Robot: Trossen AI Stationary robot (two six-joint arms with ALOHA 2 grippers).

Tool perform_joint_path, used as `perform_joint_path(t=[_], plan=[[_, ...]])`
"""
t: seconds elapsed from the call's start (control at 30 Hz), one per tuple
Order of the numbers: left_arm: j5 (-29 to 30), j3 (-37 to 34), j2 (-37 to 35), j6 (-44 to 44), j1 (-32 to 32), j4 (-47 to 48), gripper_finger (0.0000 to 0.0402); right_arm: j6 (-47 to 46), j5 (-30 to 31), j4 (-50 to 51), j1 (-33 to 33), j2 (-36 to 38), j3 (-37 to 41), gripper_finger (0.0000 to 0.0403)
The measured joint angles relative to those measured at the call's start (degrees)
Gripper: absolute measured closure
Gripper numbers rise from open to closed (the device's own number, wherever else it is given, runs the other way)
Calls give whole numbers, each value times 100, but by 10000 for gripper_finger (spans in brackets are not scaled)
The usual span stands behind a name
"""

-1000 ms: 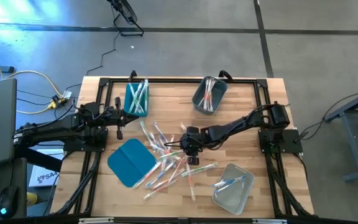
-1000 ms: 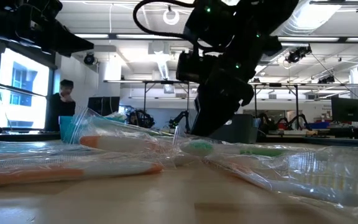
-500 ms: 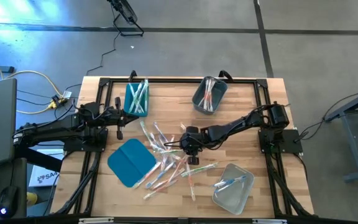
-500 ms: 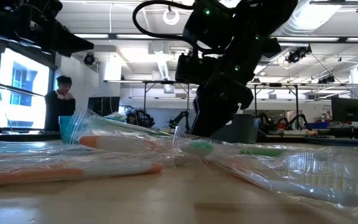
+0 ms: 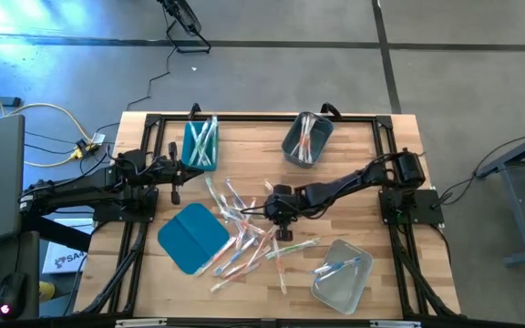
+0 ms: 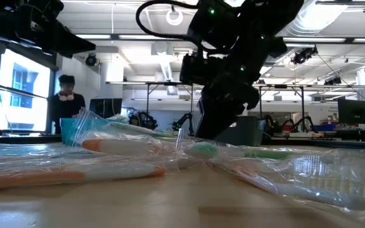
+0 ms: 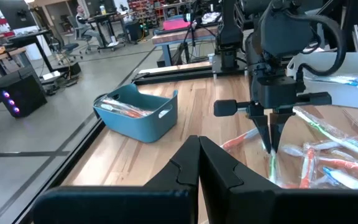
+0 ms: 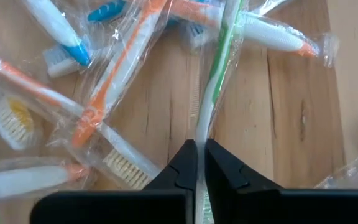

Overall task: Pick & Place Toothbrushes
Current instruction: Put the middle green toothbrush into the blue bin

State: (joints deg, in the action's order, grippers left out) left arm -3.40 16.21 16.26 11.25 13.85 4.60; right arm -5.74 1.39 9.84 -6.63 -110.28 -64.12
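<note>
Closing since before, right fingers (image 8: 196, 163) pinch a green toothbrush (image 8: 216, 78), its lower end hidden; left fingers (image 7: 197, 163) clenched.

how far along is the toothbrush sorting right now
Done: a few toothbrushes already lie in the teal bin, the grey bin and the clear bin.
In hand: the right gripper is shut on a green toothbrush, low over the pile. The left gripper waits shut near the teal bin.
Left: most of the job, since the loose pile of toothbrushes is spread mid-table beside the teal lid.
</note>
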Motion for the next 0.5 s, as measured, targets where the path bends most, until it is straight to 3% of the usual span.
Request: perform_joint_path(t=[0.27, 0.5], plan=[[-11, 0, -1, 0, 0, -2, 402, 1, 27, 304, 44, 740, 7, 396], [-6, 0, 0, 1, 0, -5, 402, -21, 589, 910, 100, 1707, 4, 397]])
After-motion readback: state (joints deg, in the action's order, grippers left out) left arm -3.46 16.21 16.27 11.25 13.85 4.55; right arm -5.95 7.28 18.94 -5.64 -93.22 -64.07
